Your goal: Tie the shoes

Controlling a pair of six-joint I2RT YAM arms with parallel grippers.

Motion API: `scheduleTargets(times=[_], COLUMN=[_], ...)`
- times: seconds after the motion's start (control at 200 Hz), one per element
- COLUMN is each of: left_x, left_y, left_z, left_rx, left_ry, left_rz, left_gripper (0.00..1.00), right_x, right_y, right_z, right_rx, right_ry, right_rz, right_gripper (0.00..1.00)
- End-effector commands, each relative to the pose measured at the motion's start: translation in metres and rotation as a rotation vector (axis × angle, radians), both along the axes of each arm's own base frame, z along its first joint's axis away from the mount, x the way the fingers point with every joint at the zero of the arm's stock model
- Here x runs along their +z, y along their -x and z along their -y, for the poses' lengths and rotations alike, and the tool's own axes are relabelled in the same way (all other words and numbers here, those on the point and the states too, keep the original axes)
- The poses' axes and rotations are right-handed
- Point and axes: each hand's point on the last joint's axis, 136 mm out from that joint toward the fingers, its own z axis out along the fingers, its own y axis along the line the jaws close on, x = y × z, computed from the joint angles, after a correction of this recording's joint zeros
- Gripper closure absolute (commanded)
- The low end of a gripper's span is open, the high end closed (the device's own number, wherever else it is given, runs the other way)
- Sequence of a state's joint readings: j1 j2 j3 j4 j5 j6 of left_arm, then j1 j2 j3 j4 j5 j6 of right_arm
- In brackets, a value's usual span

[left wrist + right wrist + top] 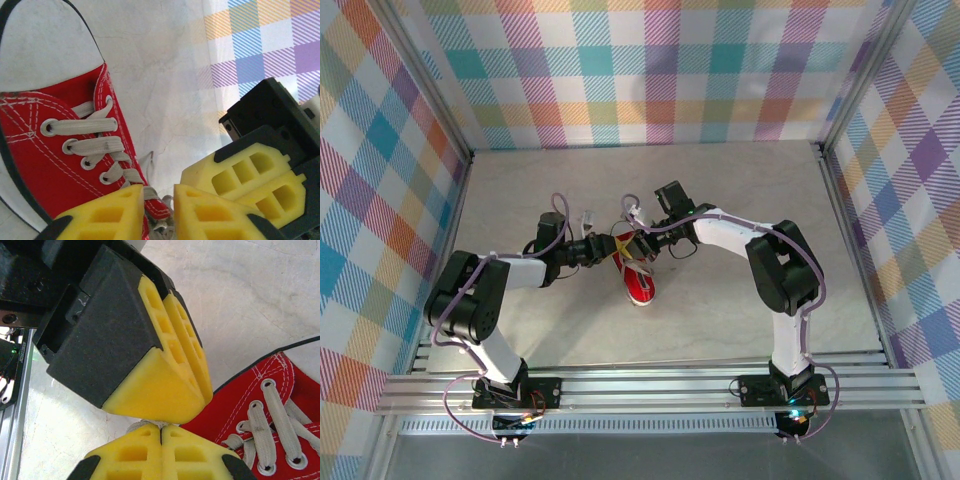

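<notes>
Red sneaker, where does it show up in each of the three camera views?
Top external: red sneaker at picture centre.
Left wrist: left half, white toe cap at top.
Right wrist: lower right corner.
Shared landmark: its whitish laces through the eyelets.

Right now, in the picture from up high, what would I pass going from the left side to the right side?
left plaid wall → left arm → red sneaker → right arm → right plaid wall
</notes>
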State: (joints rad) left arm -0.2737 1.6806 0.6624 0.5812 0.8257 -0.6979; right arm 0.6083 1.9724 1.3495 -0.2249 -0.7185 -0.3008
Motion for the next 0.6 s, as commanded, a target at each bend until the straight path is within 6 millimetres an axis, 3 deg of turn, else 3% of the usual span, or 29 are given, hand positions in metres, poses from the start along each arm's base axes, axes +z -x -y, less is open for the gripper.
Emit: scheduleTargets(times=[0.0, 0.1, 0.315, 0.445, 0.595], left_x=[0.006, 0.009, 0.01, 0.011, 0.012], left_y=[0.006, 0.007, 0.006, 0.007, 0.008], left_z=[0.008, 0.007, -0.004, -0.006, -0.007], left_rx=[-0.041, -0.043, -0.011, -0.008, 0.0], left_ry=[0.041, 0.044, 0.008, -0.018, -0.027], left_rz=[0.02, 0.025, 0.036, 0.042, 0.048], left_gripper=[0.84, 1.0, 1.0, 1.0, 1.0], right_x=[0.022, 0.02, 0.02, 0.021, 0.026], right_y=[0.006, 0.007, 0.009, 0.011, 0.01], right_z=[-0.004, -0.003, 0.002, 0.006, 0.015], right_rx=[0.037, 0.036, 0.033, 0.027, -0.005], right_ry=[-0.057, -0.053, -0.036, -0.019, -0.009], right_rz=[0.045, 0.042, 0.054, 0.059, 0.063], right_gripper=[0.96, 0.96, 0.86, 0.71, 0.68])
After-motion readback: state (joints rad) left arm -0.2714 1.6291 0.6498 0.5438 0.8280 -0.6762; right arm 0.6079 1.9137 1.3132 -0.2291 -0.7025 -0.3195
